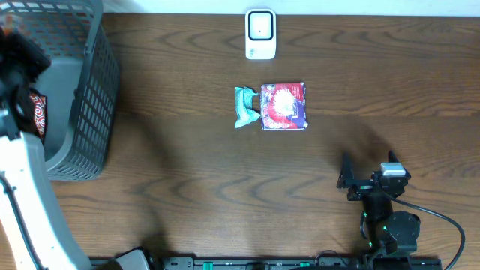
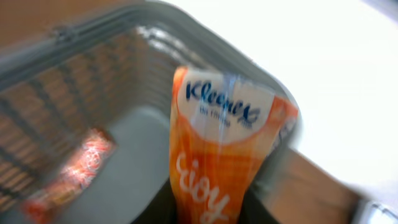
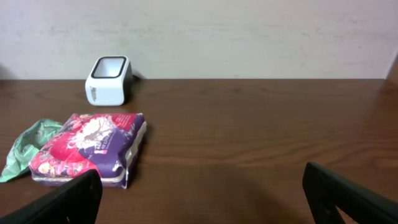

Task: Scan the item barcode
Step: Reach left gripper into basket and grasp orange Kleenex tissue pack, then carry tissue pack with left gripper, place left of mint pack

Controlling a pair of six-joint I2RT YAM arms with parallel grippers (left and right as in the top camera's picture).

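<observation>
one orange kleenex pack is the item in play. it stands upright in the left wrist view, pinched at its lower end by the left hand. the pack hangs above the grey basket at the far left of the worktop, and a second orange-red packet lies on the basket floor below it. no barcode shows on the blurred face turned to the camera.

the step in hand looks like lifting the pack out of the basket and carrying it to the white scanner, which sits well apart at the back middle of the worktop. to do it well, the left hand should clear the basket rim before swinging right. it should grip the soft wrapper firmly so it neither slips nor twists. it should then present the coded face flat to the scanner window, turning the pack if nothing reads. a red and purple packet and a green packet lie side by side just in front of the scanner, so the approach should pass over them, not through them. the right hand rests near the front right, fingers spread wide, grasping nothing.
</observation>
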